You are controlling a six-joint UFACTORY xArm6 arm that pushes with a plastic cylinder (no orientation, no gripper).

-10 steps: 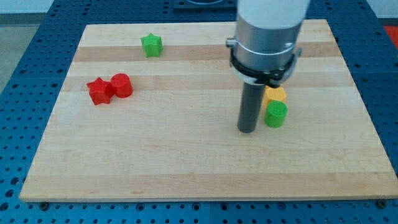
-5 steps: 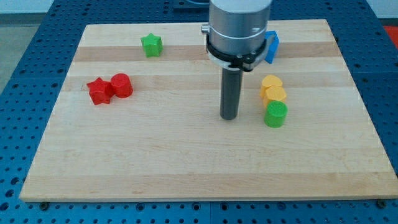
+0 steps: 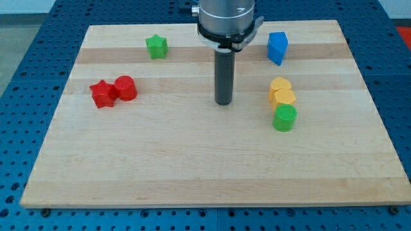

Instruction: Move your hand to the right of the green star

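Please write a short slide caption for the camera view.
My tip rests mid-board, right of and below the green star, not yet beside it.

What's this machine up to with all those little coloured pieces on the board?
It's a robot arm that ends in a dark rod. My tip rests on the wooden board, touching no block. The job is to park it just right of the green star, which sits near the view's top left; the tip is well to its right and lower down. A red star and red cylinder sit together at the left.

The wooden surface (image 3: 192, 167) carries a green star (image 3: 156, 46), red star (image 3: 102, 94), red cylinder (image 3: 126, 88), blue block (image 3: 277, 48), two yellow blocks (image 3: 282, 92) and a green cylinder (image 3: 284, 119).
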